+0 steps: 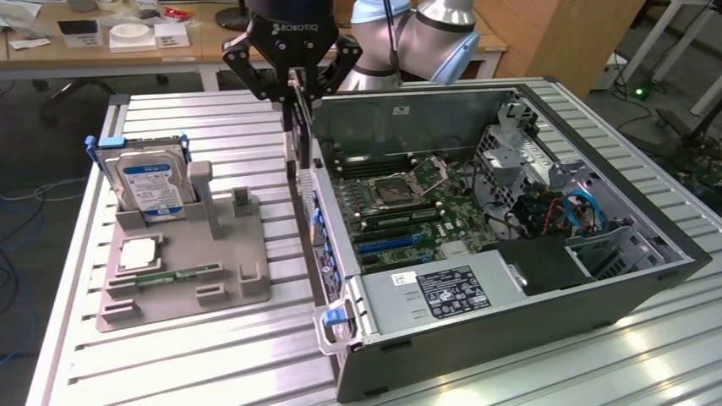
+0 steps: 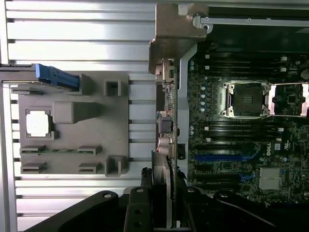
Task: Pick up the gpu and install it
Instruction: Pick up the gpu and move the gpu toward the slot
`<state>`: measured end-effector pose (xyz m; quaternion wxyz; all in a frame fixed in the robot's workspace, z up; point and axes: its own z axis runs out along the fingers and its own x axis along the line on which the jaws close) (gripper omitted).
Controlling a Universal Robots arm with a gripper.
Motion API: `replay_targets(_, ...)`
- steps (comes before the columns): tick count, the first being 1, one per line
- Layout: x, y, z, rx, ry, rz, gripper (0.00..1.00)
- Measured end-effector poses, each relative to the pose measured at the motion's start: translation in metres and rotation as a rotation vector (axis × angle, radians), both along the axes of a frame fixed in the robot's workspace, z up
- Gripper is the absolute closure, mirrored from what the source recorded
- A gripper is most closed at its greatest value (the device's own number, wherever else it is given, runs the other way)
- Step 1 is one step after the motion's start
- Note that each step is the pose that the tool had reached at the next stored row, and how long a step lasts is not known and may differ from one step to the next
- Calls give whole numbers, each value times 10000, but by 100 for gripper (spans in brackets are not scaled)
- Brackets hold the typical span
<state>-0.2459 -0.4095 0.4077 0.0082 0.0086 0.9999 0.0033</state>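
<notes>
My gripper (image 1: pixel 296 86) is shut on the gpu (image 1: pixel 300 135), a thin dark card that hangs edge-on below the fingers, in the air. It hovers over the open computer case's (image 1: pixel 631 279) wall on the exterior view's left, between the grey holder (image 1: pixel 226 241) and the motherboard (image 1: pixel 412 207). In the wrist view the gpu (image 2: pixel 163 169) runs away from the fingers (image 2: pixel 137 210), and its pale beige bracket (image 2: pixel 171 34) is at the far end. Blue expansion slots (image 2: pixel 222 157) lie on the motherboard beside the card.
The grey holder carries a silver hard drive with a blue label (image 1: pixel 152 188), a square processor (image 1: pixel 138 252) and a narrow green memory stick (image 1: pixel 169 275). Inside the case are the power supply (image 1: pixel 451 292), drive cages (image 1: pixel 530 161) and blue cables (image 1: pixel 581 207). Everything rests on a slatted metal table (image 1: pixel 169 364).
</notes>
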Motion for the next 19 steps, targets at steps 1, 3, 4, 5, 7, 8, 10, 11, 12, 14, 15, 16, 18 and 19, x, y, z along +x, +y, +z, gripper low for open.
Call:
replay_targets(1, 13, 0, 0, 0, 0, 1, 72)
replay_targets(3, 30, 0, 0, 0, 0, 0, 72)
replay_targets(4, 38, 0, 0, 0, 0, 1, 72)
replay_targets(5, 46, 0, -1, 0, 0, 1, 72)
replay_targets(7, 62, 0, -1, 0, -1, 0, 72)
replay_targets(8, 70, 0, -1, 0, 0, 1, 72)
replay_targets(10, 88, 0, -1, 0, -1, 0, 72)
replay_targets(11, 97, 0, -1, 1, 0, 0, 72)
replay_targets(12, 106, 0, -2, 1, 0, 1, 72)
replay_targets(14, 122, 0, -2, 0, -1, 1, 72)
replay_targets(15, 131, 0, -2, 1, 0, 0, 72)
replay_targets(16, 140, 0, -2, 0, 0, 1, 72)
replay_targets(18, 155, 0, -3, 0, 0, 0, 72)
replay_targets(19, 162, 0, -3, 0, 0, 1, 72)
